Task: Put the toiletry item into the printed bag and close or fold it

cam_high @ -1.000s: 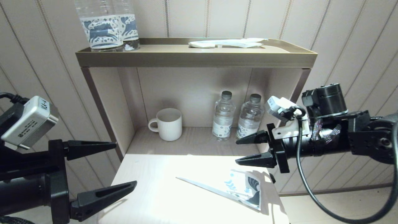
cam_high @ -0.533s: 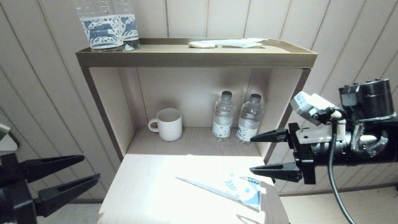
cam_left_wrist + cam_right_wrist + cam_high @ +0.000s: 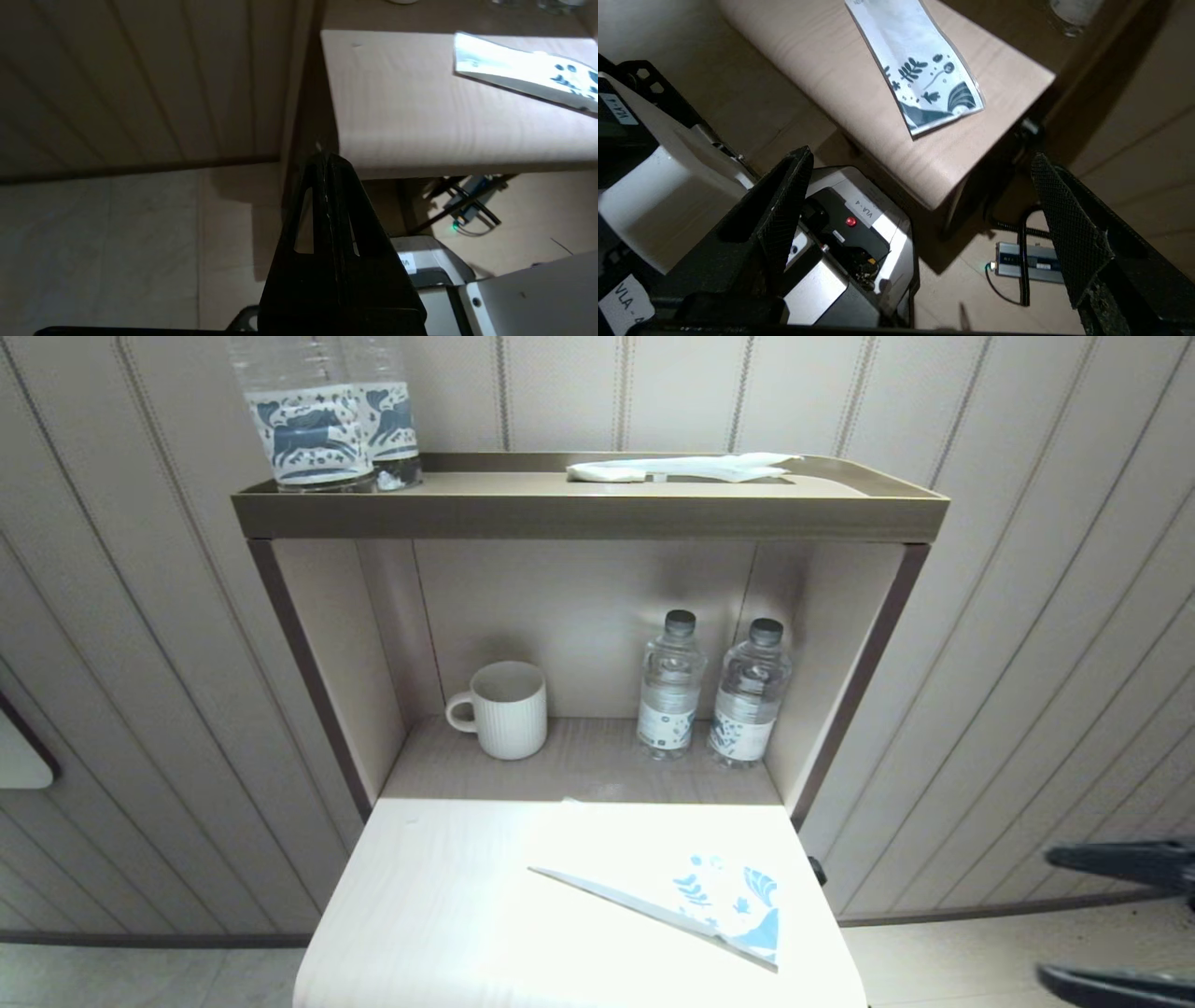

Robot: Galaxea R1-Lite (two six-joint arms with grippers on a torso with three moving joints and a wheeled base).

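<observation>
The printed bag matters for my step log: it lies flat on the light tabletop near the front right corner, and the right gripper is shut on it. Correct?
Not quite. The printed bag does lie flat on the tabletop near its front right corner, but the right gripper is open and off the table's edge, holding nothing. The right wrist view shows this.

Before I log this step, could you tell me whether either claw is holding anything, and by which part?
Nothing is held. The left claw is shut on itself off the table's edge; the right claw is open and empty, clear of the printed bag on the table.
</observation>
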